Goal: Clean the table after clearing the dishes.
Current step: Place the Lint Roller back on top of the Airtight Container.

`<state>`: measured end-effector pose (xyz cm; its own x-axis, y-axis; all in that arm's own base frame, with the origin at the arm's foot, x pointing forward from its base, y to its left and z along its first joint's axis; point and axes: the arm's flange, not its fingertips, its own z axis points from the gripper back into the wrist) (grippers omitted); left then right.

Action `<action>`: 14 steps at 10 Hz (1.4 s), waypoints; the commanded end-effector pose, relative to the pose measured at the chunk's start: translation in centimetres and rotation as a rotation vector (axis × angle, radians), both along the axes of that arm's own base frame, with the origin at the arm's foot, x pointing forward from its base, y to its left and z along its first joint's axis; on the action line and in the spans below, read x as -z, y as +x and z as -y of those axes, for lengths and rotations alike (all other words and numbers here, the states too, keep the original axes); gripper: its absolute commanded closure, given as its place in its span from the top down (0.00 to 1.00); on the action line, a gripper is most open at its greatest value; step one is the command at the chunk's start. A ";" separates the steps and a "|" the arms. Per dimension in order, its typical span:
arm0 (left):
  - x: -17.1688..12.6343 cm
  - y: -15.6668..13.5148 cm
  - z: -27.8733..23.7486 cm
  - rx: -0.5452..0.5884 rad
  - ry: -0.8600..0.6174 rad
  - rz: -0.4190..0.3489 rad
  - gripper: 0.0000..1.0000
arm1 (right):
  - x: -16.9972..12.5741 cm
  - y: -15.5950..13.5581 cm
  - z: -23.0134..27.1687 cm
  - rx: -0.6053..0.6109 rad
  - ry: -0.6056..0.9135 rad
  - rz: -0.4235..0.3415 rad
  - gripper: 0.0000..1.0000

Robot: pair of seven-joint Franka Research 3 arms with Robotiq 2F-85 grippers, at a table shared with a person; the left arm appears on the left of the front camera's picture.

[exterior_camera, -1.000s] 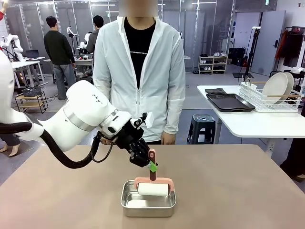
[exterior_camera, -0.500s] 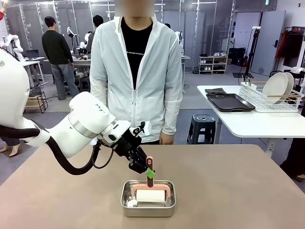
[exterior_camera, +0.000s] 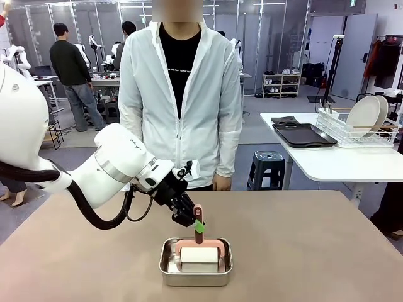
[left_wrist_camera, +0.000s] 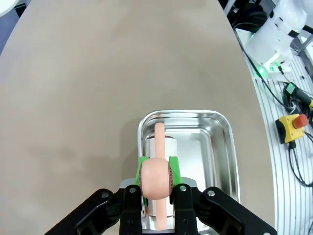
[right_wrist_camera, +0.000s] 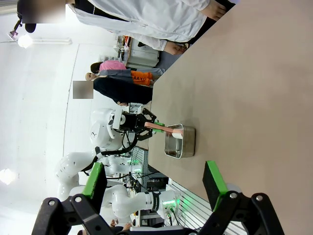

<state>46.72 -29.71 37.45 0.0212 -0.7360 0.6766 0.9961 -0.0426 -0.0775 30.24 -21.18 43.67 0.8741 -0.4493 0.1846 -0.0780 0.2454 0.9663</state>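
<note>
Now — left gripper [exterior_camera: 197, 224] clamps roller handle [exterior_camera: 199, 221] | roller in pan [exterior_camera: 196, 272] — table [exterior_camera: 315, 251] beneath

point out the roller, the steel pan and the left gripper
roller [exterior_camera: 199, 254], front view, on its white drum
steel pan [exterior_camera: 195, 279], front view, on its near wall
left gripper [exterior_camera: 196, 223], front view, midway between its fingertips, at the roller's pink handle

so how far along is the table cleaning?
Done: the plates stand in the rack and the trays lie on the white side table, so the brown table is cleared. In hand: the left claw is shut on the pink handle of the lint roller, whose roll sits in the steel pan. The right claw hangs open. Left: judging whether rolling happened isn't possible.
</note>
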 end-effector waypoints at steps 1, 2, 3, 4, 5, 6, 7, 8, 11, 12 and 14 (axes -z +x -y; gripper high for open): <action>0.4 0.8 0.3 0.016 -0.020 0.052 0.21 | -0.3 0.0 -0.1 -0.001 0.003 0.010 1.00; 0.7 1.0 0.4 0.013 -0.015 0.050 0.21 | -0.3 0.0 -0.1 -0.001 0.003 0.010 1.00; 0.8 1.1 0.4 0.016 -0.012 0.046 0.21 | -0.3 0.0 -0.1 -0.001 0.003 0.010 1.00; 0.6 1.1 0.3 0.009 -0.013 0.047 0.46 | -0.3 0.0 -0.1 -0.001 0.003 0.010 1.00; 0.0 0.9 0.2 0.003 -0.013 0.051 0.56 | -0.3 0.0 -0.1 -0.001 0.003 0.010 1.00; -0.4 0.7 0.1 -0.004 -0.010 0.060 0.81 | -0.3 0.0 -0.1 -0.001 0.003 0.010 1.00; -0.8 0.9 -0.1 -0.034 -0.003 0.057 0.89 | -0.3 0.0 -0.1 -0.001 0.003 0.010 1.00; -1.1 1.0 -0.3 -0.037 -0.016 0.043 1.00 | -0.3 0.0 -0.1 -0.001 0.003 0.010 1.00; -1.6 1.2 -0.7 -0.063 -0.027 0.050 0.97 | -0.3 0.0 -0.1 -0.001 0.003 0.010 1.00; -1.8 1.4 -0.9 -0.080 -0.023 0.061 1.00 | -0.3 0.0 -0.1 -0.001 0.003 0.010 1.00; -2.3 2.0 -2.0 -0.139 0.029 0.083 1.00 | -0.3 0.0 -0.1 -0.001 0.003 0.010 1.00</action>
